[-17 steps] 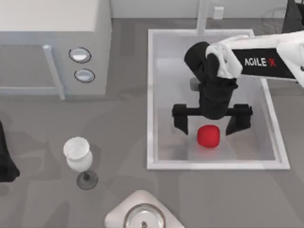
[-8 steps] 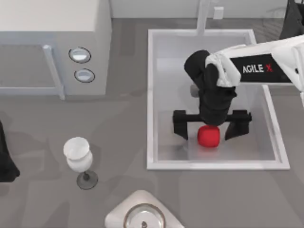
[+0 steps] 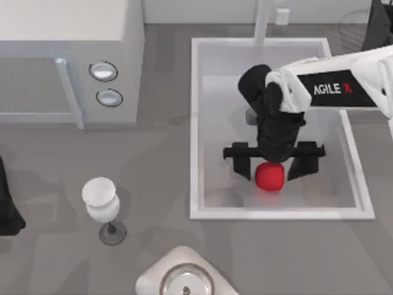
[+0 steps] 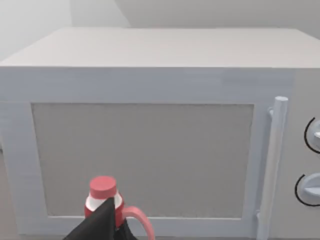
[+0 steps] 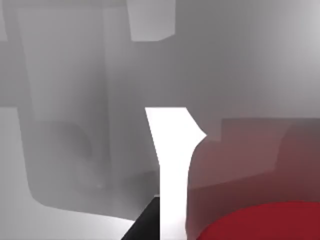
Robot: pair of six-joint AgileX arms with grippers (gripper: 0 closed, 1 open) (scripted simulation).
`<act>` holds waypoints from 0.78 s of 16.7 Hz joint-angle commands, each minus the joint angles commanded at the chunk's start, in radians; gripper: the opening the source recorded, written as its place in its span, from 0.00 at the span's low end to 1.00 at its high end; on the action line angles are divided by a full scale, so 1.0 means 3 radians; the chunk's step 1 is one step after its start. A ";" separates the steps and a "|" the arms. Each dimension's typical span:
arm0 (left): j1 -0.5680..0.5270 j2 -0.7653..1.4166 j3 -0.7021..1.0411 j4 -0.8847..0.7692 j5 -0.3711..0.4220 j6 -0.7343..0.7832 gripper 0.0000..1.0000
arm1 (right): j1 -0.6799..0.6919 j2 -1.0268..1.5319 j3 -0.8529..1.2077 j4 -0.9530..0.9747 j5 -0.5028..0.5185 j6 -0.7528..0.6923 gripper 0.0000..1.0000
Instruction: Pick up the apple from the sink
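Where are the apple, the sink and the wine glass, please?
apple (image 3: 269, 177): top view, its red upper face.
sink (image 3: 194, 123): top view, its left rim.
wine glass (image 3: 100, 198): top view, its white bowl.

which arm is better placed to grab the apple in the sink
The right. Its right gripper is down in the sink with open fingers straddling the apple. The left arm is parked at the table's left edge, facing the microwave.

Red apple (image 3: 269, 177) on white sink (image 3: 195, 123) floor

Microwave (image 4: 150, 135) front; red-capped bottle (image 4: 103, 199) before its door
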 joint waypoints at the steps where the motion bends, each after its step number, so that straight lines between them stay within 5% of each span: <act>1: 0.0000 0.0000 0.0000 0.0000 0.0000 0.0000 1.00 | 0.0000 0.0000 0.0000 0.0000 0.0000 0.0000 0.25; 4: 0.0000 0.0000 0.0000 0.0000 0.0000 0.0000 1.00 | 0.0000 0.0000 0.0000 0.0000 0.0000 0.0000 0.02; 13: 0.0000 0.0000 0.0000 0.0000 0.0000 0.0000 1.00 | -0.0009 -0.0218 0.0041 -0.0105 0.0075 -0.0034 0.00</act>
